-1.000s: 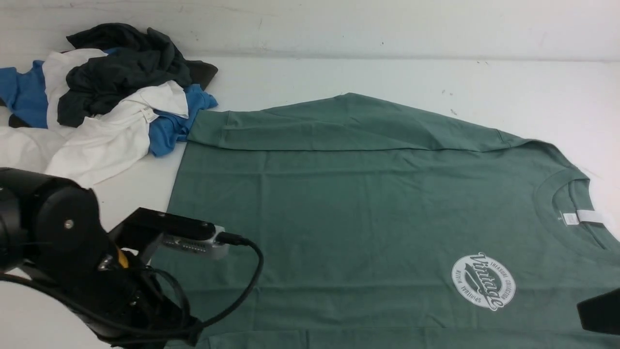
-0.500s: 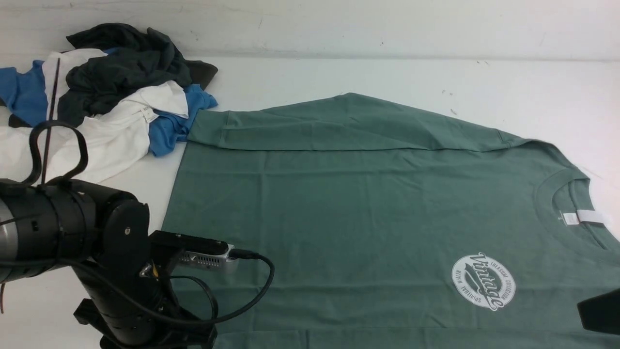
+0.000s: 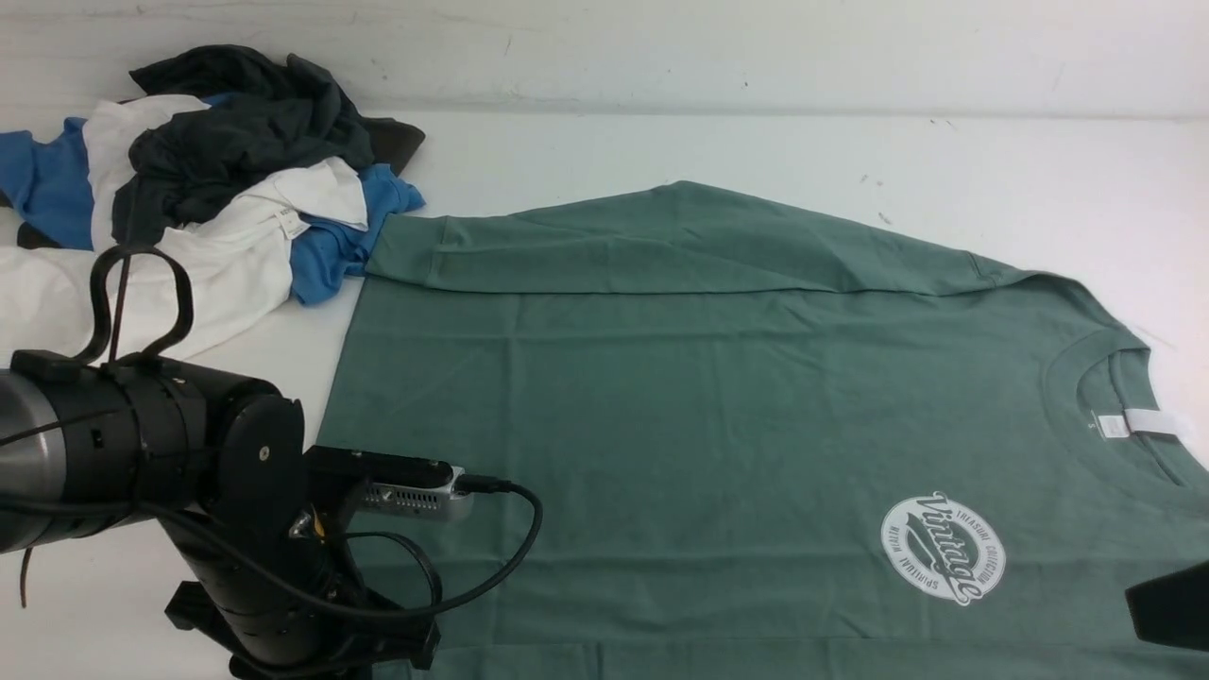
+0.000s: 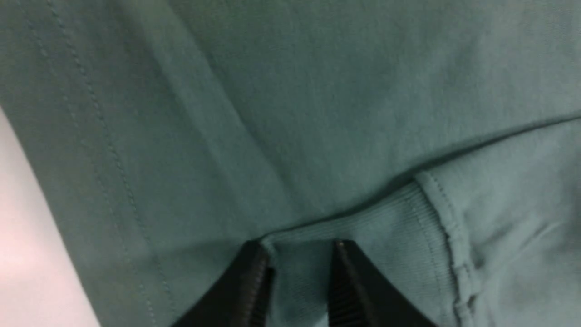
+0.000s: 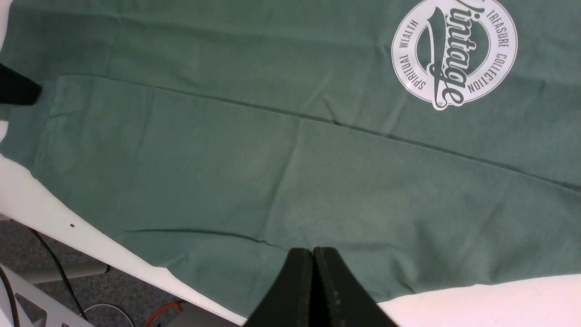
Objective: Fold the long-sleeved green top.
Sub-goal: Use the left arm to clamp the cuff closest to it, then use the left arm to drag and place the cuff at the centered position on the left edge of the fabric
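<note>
Showing the large sage-green cotton long-sleeved top (image 3: 718, 406) spread flat, front up, on the white worktop (image 3: 945, 161), with its ribbed crew neck (image 3: 1105, 378) toward the robot's right and its hem toward the left. The body's long axis therefore runs across the robot, from one arm to the other. The far sleeve lies folded in along the far side, and the near sleeve (image 5: 272, 181) lies folded in along the near side, parallel to the worktop's near edge. The round white chest logo (image 3: 943, 548) sits just beyond the near sleeve. The left tool (image 4: 297, 247) is low over the ribbed sleeve cuff (image 4: 390, 218) at the hem end, its fingers a narrow gap apart with cuff cloth between them and no pinch evident. The right tool (image 5: 313, 254) has its fingers pressed together, holds nothing, and hovers over the near sleeve's outer edge toward the shoulder end. The near side thus lies directly under both tools, the left arm being nearer the cuff and the right nearer the shoulder. The next fold probably carries this long edge away from the robot, across the body. A loose pile of white, blue and dark grey garments (image 3: 217, 189) rests at far left, touching the top's far hem corner.
</note>
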`<state>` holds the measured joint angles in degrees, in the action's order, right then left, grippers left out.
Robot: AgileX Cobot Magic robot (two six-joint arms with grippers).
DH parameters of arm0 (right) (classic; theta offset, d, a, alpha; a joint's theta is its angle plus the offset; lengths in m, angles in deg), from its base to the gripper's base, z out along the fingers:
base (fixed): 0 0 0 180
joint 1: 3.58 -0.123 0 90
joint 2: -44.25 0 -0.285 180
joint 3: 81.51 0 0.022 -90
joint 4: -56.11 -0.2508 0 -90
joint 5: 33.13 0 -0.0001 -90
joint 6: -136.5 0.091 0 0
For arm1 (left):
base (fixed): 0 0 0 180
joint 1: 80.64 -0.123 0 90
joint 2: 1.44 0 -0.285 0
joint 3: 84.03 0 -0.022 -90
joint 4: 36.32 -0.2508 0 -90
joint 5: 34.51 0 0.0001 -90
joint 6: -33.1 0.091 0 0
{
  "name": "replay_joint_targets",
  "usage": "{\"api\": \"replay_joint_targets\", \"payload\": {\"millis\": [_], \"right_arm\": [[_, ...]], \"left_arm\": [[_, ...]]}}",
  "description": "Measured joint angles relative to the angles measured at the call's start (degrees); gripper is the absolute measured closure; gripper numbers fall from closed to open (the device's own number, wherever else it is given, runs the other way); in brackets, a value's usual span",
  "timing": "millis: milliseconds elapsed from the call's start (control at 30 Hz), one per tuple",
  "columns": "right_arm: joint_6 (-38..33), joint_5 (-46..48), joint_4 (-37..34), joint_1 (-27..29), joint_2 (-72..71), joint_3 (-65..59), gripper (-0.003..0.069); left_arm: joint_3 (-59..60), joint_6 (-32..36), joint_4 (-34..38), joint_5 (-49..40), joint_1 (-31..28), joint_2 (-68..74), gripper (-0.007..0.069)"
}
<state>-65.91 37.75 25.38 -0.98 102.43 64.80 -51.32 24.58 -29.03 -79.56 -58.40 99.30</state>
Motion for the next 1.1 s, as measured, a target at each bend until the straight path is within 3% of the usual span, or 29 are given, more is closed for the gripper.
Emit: {"api": "replay_joint_targets", "payload": {"millis": [167, 233, 500, 733, 1100], "right_arm": [[0.00, 0.00, 0.00, 0.00, 0.00, 0.00, 0.0673], [0.00, 0.00, -0.05, 0.00, 0.00, 0.00, 0.0673], [0.00, 0.10, -0.05, 0.00, 0.00, 0.00, 0.0673], [0.00, 0.10, -0.05, 0.00, 0.00, 0.00, 0.0673], [-0.07, -1.69, -0.17, 0.00, 0.00, 0.00, 0.0673]], "left_arm": [[-0.11, 0.49, -0.03, -0.20, 0.00, 0.20, 0.0595], [-0.49, 0.97, -0.03, -1.28, 0.00, 0.00, 0.0614], [-6.20, 2.54, 0.15, -9.27, 0.00, -6.17, 0.0619], [-19.33, 7.23, -0.05, -13.07, 0.00, -10.62, 0.0619], [-45.14, 7.59, -7.94, -13.72, -1.80, 0.26, 0.0619]]}}
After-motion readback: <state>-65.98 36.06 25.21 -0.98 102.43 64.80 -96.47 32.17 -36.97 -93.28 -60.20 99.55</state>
